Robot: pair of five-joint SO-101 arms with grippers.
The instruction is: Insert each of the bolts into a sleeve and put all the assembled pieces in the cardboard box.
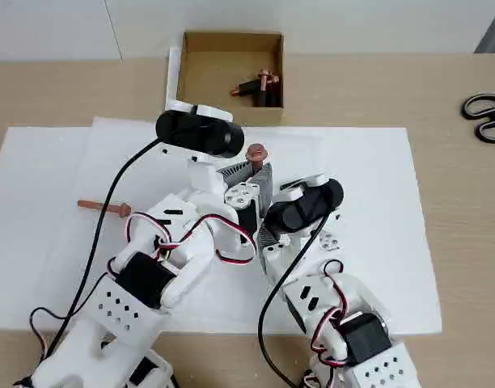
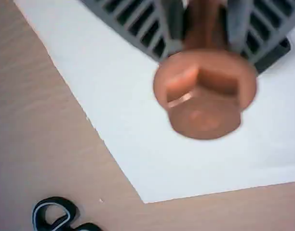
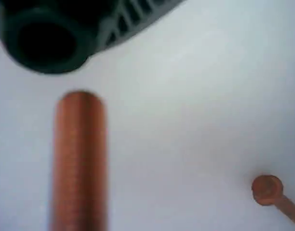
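My left gripper [image 2: 205,24] is shut on a copper bolt [image 2: 205,91], whose hexagonal head faces the left wrist camera. In the right wrist view, my right gripper [image 3: 65,14] is shut on a black sleeve [image 3: 46,43] with its open bore showing. The bolt's threaded shaft [image 3: 80,159] points at the sleeve and its tip stops just short of the opening. From above, both grippers meet at mid-table [image 1: 255,182], with the bolt head [image 1: 255,151] sticking out beyond them. A second bolt [image 1: 102,206] lies loose on the white sheet to the left. The cardboard box [image 1: 191,73] holds assembled pieces [image 1: 260,85].
A white paper sheet [image 1: 377,242] covers the middle of the wooden table. Black scissors [image 1: 486,113] lie at the far right edge and are also seen as scissors [image 2: 58,216] from the left wrist. The box stands just beyond the sheet's far edge.
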